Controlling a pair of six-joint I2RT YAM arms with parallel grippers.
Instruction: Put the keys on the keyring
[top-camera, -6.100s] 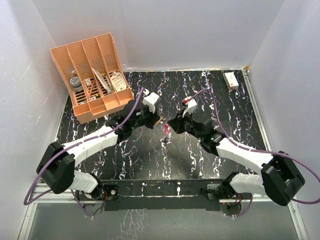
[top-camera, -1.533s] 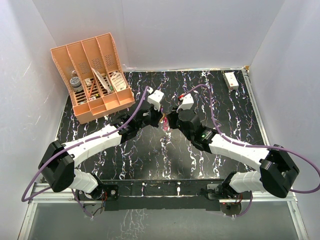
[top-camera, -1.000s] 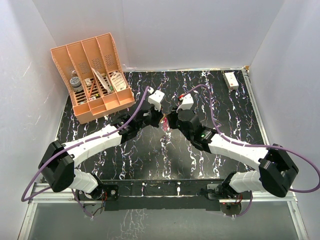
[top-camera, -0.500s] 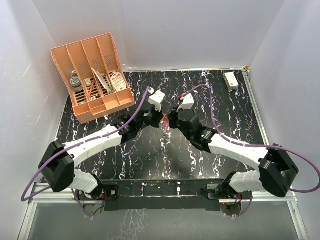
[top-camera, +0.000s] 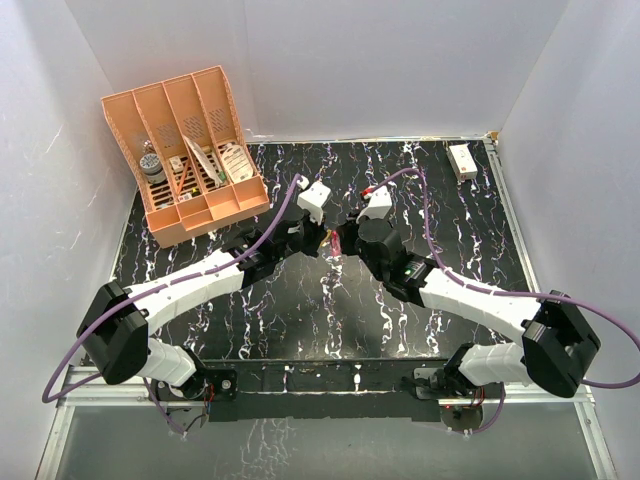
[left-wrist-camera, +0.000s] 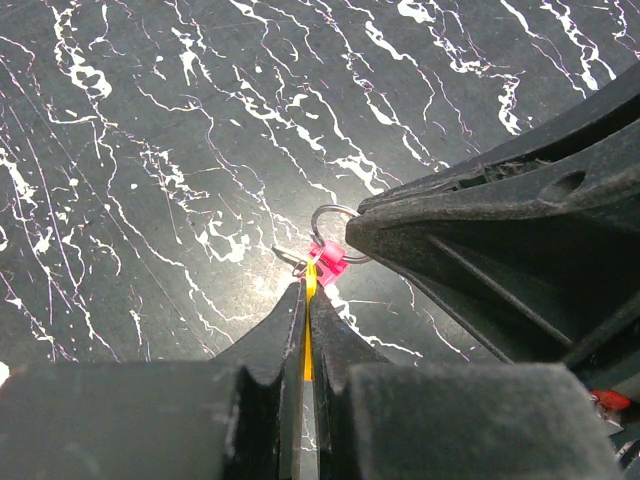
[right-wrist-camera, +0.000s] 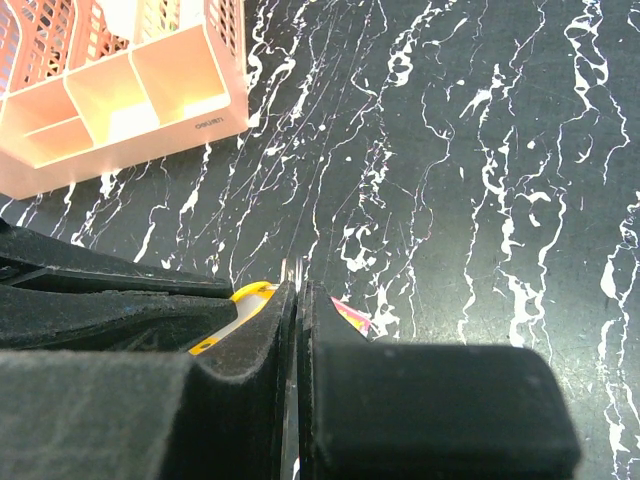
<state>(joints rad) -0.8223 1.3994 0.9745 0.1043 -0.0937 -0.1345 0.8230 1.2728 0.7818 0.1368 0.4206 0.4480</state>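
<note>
My left gripper (top-camera: 320, 238) (left-wrist-camera: 305, 290) is shut on the small yellow key (left-wrist-camera: 308, 318), held edge-on with its tip at the pink fob (left-wrist-camera: 330, 262). My right gripper (top-camera: 341, 241) (right-wrist-camera: 297, 288) is shut on the keyring's thin metal ring (left-wrist-camera: 334, 214) (right-wrist-camera: 298, 268). A corner of the pink fob (right-wrist-camera: 350, 314) shows beside its finger, and the key (right-wrist-camera: 243, 296) lies against its left finger. The two grippers meet tip to tip above the middle of the black marble table (top-camera: 300, 320). In the top view the key and ring are too small to make out.
An orange desk organizer (top-camera: 185, 150) (right-wrist-camera: 120, 90) with small items stands at the back left. A small white box (top-camera: 461, 160) lies at the back right corner. White walls close in three sides. Purple cables run along both arms.
Over six seconds both grippers have moved together and a little farther back, key against fob. In the last half second the right gripper has shifted slightly right.
</note>
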